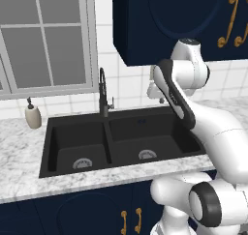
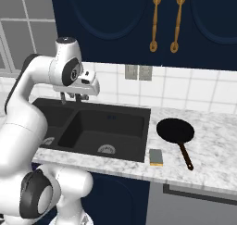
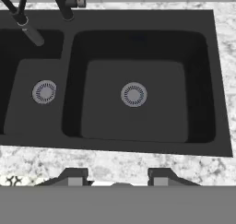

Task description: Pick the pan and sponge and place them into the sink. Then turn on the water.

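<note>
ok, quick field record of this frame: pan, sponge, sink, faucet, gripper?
pan: on the counter right of the sink, handle toward the counter's front edge
sponge: on the counter by the sink's front right corner, just left of the pan handle, apart from it
sink: both basins bare, drains visible
faucet: behind the divider, no stream visible
gripper: above the sink, jaws apart, holding nothing
task progress: nothing placed yet
</note>
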